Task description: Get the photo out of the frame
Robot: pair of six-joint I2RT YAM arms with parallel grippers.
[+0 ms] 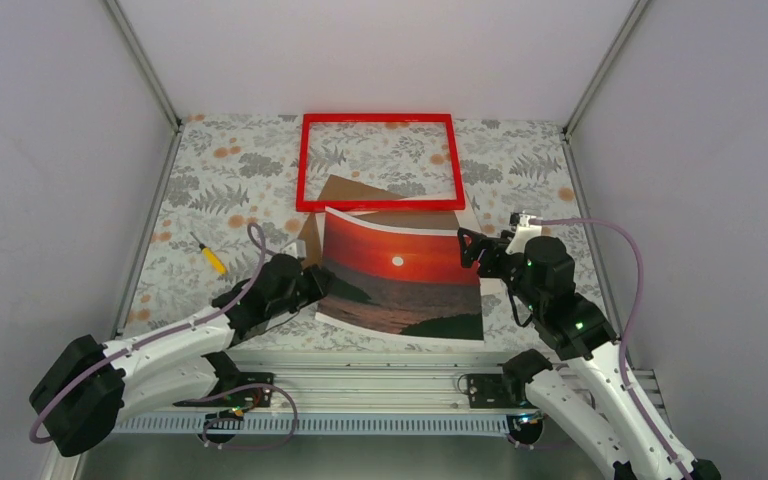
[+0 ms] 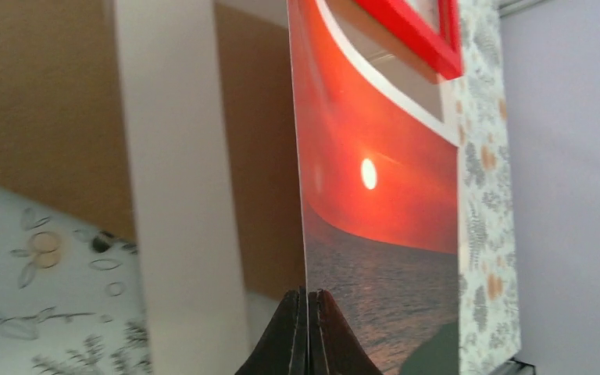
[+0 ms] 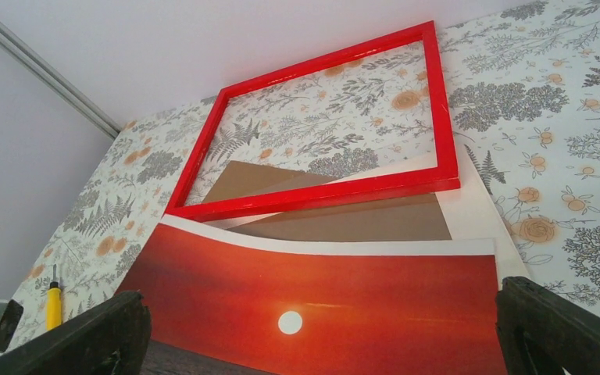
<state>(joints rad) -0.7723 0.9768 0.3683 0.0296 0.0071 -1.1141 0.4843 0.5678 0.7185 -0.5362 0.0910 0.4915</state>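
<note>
Photo (image 1: pixel 400 272) lies clear of the frame (image 1: pixel 301 165), just in front of it on the tabletop (image 1: pixel 210 170), its left edge clamped in the left hand (image 1: pixel 313 284); right hand (image 1: pixel 468 250) gapes empty beside its right edge; removal looks complete; next move likely needs only a gentle release.

Top camera overhead, far; wrist cameras low, close; all share photo (image 1: pixel 400 275).

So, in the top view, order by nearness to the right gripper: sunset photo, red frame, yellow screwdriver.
1. Rectangular sunset photo, directly left of right gripper.
2. Thin red rectangular frame, farther back.
3. Small yellow screwdriver, far left.
</note>
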